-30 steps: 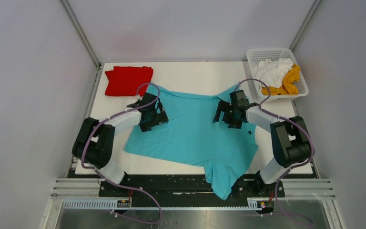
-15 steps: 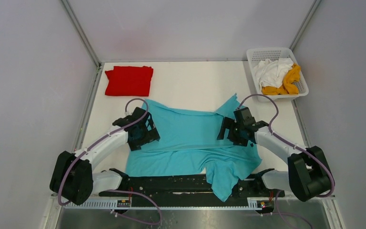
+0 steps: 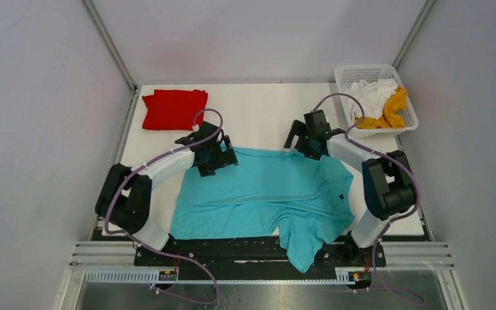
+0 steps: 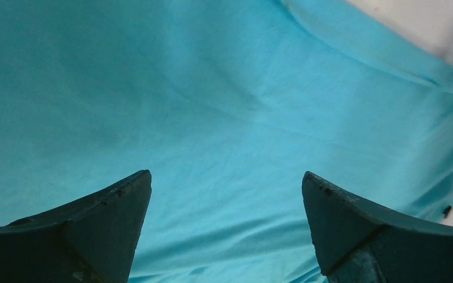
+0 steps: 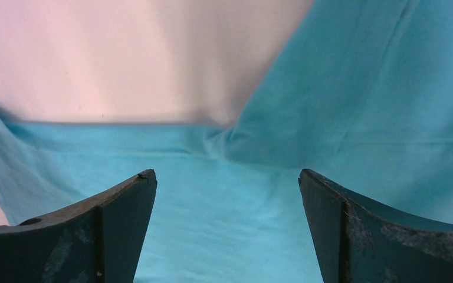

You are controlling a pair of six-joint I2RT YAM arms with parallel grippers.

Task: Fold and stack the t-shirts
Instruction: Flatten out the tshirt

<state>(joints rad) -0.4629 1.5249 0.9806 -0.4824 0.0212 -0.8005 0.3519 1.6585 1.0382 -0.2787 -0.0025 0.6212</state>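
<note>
Currently turquoise t-shirt (image 3: 265,190) lies mid-table. Left gripper (image 3: 218,157) wide at its 10 o'clock corner, right gripper (image 3: 308,138) wide at 1 o'clock edge; both empty, probably just above cloth.

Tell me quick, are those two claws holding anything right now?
Left gripper: open, holding nothing, above the blue shirt.
Right gripper: open, holding nothing, at the shirt's far edge.

- We can read no text, label, brand or number in any view.
- We see a small dark mark (image 3: 340,196) on the turquoise t-shirt (image 3: 258,187), too small to read.
</note>
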